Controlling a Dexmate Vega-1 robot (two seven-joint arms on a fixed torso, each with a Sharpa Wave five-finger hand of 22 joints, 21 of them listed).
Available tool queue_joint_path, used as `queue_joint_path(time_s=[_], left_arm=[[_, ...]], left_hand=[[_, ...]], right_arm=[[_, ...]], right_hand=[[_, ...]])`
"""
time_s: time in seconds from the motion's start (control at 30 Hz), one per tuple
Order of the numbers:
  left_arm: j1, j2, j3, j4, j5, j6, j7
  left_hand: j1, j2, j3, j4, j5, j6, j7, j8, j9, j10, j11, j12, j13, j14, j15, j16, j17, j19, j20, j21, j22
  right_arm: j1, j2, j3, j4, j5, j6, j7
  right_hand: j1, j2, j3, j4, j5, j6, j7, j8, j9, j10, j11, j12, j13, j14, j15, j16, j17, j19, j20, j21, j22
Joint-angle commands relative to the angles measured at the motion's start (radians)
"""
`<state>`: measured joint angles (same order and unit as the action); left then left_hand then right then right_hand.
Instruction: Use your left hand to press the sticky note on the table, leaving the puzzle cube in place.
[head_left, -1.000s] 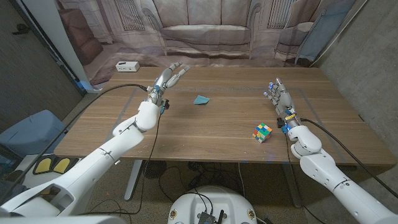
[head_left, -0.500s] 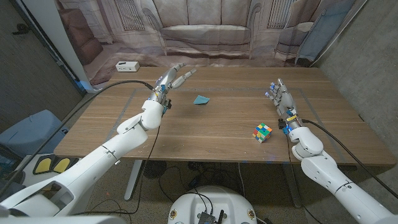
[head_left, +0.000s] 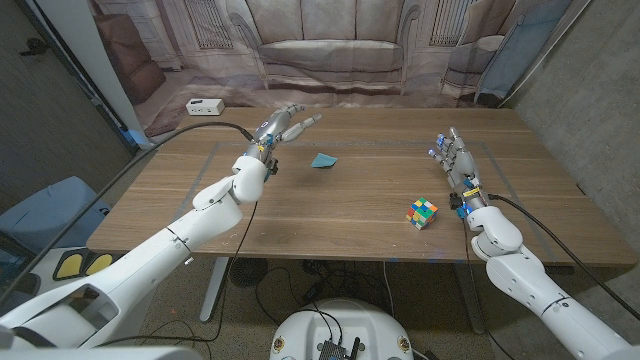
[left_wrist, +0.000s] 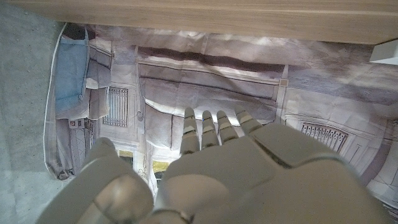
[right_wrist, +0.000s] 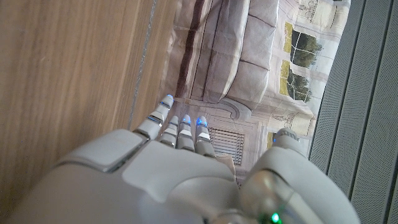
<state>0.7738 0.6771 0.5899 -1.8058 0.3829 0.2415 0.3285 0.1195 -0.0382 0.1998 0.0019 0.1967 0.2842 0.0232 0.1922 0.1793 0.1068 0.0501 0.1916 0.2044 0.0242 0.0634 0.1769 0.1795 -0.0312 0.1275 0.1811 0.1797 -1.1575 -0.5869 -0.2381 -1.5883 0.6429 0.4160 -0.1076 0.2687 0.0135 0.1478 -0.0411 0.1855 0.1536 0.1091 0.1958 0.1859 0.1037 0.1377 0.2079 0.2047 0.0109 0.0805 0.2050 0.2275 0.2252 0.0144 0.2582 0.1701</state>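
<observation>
A teal sticky note (head_left: 323, 160) lies on the wooden table (head_left: 330, 215), left of its middle and towards the back. My left hand (head_left: 281, 126) is raised above the table, behind and to the left of the note, with its fingers stretched out and nothing in them. The left wrist view shows the back of that hand (left_wrist: 217, 174) with its fingers pointing at the backdrop. The multicoloured puzzle cube (head_left: 422, 212) stands nearer the front, right of the middle. My right hand (head_left: 453, 158) is to the right of the cube, fingers extended, holding nothing; its back (right_wrist: 180, 174) is seen from the wrist.
A white power strip (head_left: 204, 106) lies at the table's far left corner. A printed backdrop of a sofa (head_left: 330, 50) hangs behind the table. A blue chair (head_left: 45, 215) stands beside the table's left edge.
My left hand has moved away from me and to the right, its fingers spreading out towards the note. The note, the cube and my right hand have stayed in place.
</observation>
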Motion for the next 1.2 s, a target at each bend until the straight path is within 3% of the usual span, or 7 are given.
queue_joint_path(time_s=[0.03,0.13,0.23,0.67,0.83,1.07,1.2], left_arm=[[-0.049,0.008,0.057,-0.044,0.079,0.161,-0.079],[-0.065,0.008,0.070,-0.050,0.089,0.187,-0.105],[-0.081,0.009,0.085,-0.050,0.105,0.202,-0.121],[-0.159,0.006,0.182,-0.052,0.227,0.323,-0.240],[-0.193,0.010,0.216,-0.055,0.263,0.357,-0.319],[-0.221,0.001,0.247,-0.035,0.306,0.371,-0.357],[-0.241,0.000,0.264,-0.029,0.334,0.376,-0.391]], left_hand=[[-0.027,-0.006,-0.015,0.007,0.008,0.035,0.000,0.011,0.002,-0.023,-0.010,-0.002,0.000,-0.033,-0.001,-0.005,0.004,-0.037,0.020,-0.003,0.003],[-0.040,-0.011,-0.025,0.012,0.012,0.053,0.006,0.012,0.001,-0.047,-0.021,-0.002,-0.001,-0.049,0.000,-0.002,0.004,-0.042,0.065,0.004,0.003],[-0.045,-0.013,-0.030,0.014,0.013,0.060,0.005,0.012,0.001,-0.060,-0.023,-0.002,-0.002,-0.064,0.004,-0.003,0.004,-0.059,0.074,0.000,0.003],[-0.072,-0.030,-0.059,0.026,0.027,0.082,-0.004,0.006,0.000,-0.158,-0.035,-0.010,-0.003,-0.142,0.010,-0.006,0.005,-0.113,0.056,0.001,0.004],[-0.087,-0.038,-0.089,0.042,0.043,0.062,-0.012,-0.007,0.000,-0.243,-0.022,-0.008,-0.004,-0.274,0.015,-0.007,0.006,-0.196,0.058,-0.001,0.006],[-0.093,-0.042,-0.107,0.052,0.052,0.069,-0.011,-0.002,0.000,-0.300,-0.023,-0.009,-0.004,-0.325,0.015,-0.004,0.007,-0.254,0.048,-0.004,0.007],[-0.097,-0.045,-0.121,0.060,0.060,0.075,-0.011,-0.001,0.000,-0.325,-0.024,-0.004,-0.004,-0.354,0.015,-0.001,0.008,-0.326,0.032,-0.012,0.008]], right_arm=[[-0.020,-0.003,0.011,-0.008,0.001,0.008,-0.004],[-0.023,-0.002,0.013,-0.008,0.001,0.008,-0.006],[-0.026,0.000,0.015,-0.008,0.005,0.009,-0.007],[-0.032,0.002,0.020,-0.001,0.012,0.016,-0.002],[-0.034,0.002,0.022,-0.001,0.012,0.018,0.000],[-0.039,0.003,0.024,0.000,0.014,0.021,-0.002],[-0.040,0.004,0.024,-0.001,0.012,0.022,-0.003]], right_hand=[[0.000,0.007,0.001,-0.008,0.006,0.000,0.001,0.003,0.003,0.000,0.001,0.002,0.000,0.004,0.003,0.003,0.002,0.007,0.002,-0.006,0.001],[-0.001,0.007,0.001,-0.008,0.006,-0.001,0.001,0.002,0.003,0.000,0.001,0.002,0.000,0.004,0.004,0.003,0.002,0.007,0.002,-0.007,0.001],[-0.001,0.008,0.001,-0.008,0.006,0.000,0.001,0.002,0.003,0.001,0.000,0.002,0.000,0.004,0.005,0.003,0.002,0.007,0.003,-0.008,0.001],[-0.002,0.009,0.000,-0.009,0.006,0.001,-0.003,0.003,0.003,0.002,0.000,0.002,-0.001,0.005,0.005,0.003,0.000,0.009,0.003,-0.011,0.001],[-0.003,0.009,0.000,-0.010,0.006,0.002,-0.003,0.003,0.003,0.002,0.001,0.001,-0.001,0.004,0.005,0.003,0.000,0.009,0.004,-0.013,0.002],[-0.003,0.010,-0.001,-0.010,0.006,0.002,-0.004,0.002,0.003,0.002,0.000,0.001,-0.001,0.004,0.005,0.003,-0.001,0.011,0.003,-0.015,0.002],[-0.004,0.010,-0.001,-0.011,0.006,0.002,-0.004,0.002,0.003,0.003,0.000,0.001,-0.001,0.004,0.005,0.003,-0.002,0.011,0.003,-0.016,0.002]])
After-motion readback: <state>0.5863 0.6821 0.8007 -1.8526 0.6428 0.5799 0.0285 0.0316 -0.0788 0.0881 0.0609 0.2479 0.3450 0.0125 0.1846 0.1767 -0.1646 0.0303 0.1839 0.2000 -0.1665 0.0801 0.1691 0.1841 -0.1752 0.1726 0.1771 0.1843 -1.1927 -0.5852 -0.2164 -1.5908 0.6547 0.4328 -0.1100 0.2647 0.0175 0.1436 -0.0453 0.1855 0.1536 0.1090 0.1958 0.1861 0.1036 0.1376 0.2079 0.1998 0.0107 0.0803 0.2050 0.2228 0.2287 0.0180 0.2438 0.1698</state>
